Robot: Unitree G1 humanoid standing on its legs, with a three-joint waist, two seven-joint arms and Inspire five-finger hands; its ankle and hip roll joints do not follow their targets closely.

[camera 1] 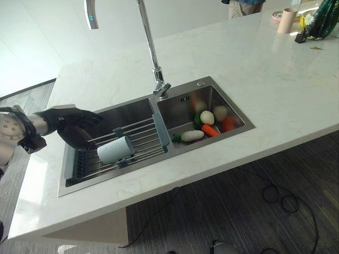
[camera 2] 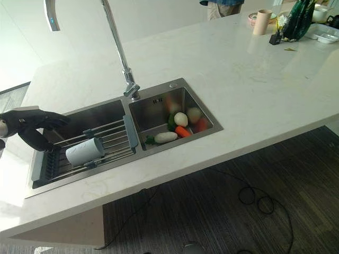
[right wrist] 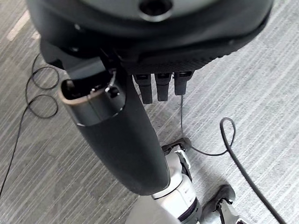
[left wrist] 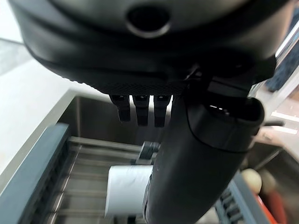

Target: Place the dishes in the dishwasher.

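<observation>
Pale cup on the sink rack, left hand hovering beside it.

The smooth, cylindrical cup [camera 1: 115, 150] lay on its side on the ribbed wire rack [camera 1: 139, 138] across the steel sink [camera 1: 233, 108]. At its ten o'clock the left hand [camera 1: 74, 123] hung with fingers relaxed, holding nothing. The right hand [right wrist: 122, 140], fingers straight, hung over grey carpet [right wrist: 261, 84].

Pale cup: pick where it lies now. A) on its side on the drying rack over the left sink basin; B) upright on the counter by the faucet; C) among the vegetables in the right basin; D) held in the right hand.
A: the pale cup lies on its side on the drying rack, with the left hand open beside it.
</observation>
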